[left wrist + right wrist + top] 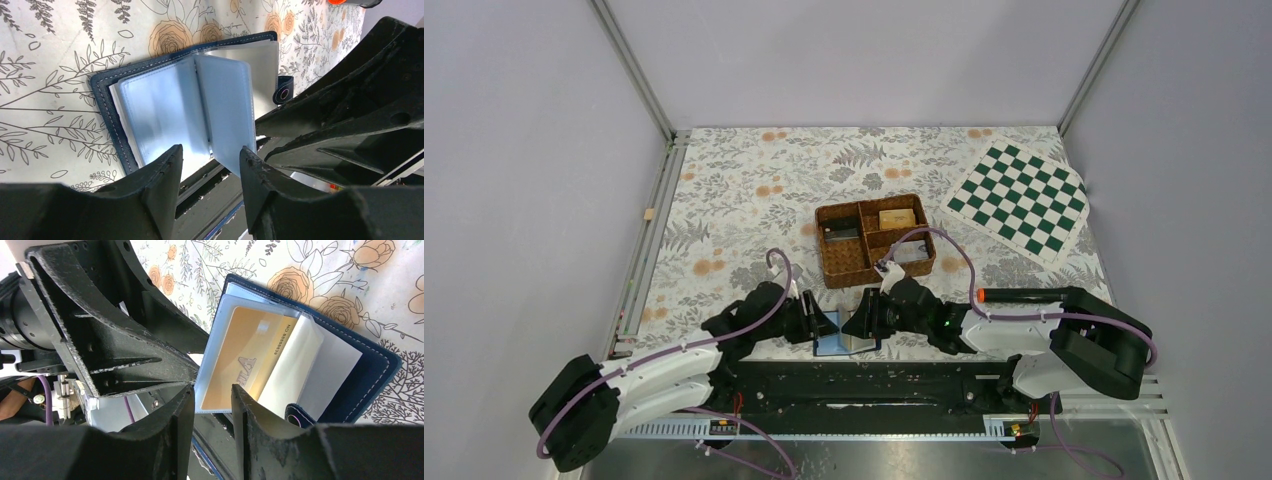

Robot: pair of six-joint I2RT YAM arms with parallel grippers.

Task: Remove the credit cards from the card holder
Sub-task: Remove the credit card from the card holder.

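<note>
Currently card holder [845,344] lies open at near edge of table [734,190], gold card [240,360] in its clear sleeve. Left gripper [208,167] and right gripper [210,405] jaws apart, each straddling a sleeve edge. Wicker tray [823,250] contents unclear.

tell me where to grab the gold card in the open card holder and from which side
Probably the gold card at its short lower edge, where its clear sleeve stands up off the card holder. Come from the right, where the right gripper has its open jaws either side of that edge.
</note>
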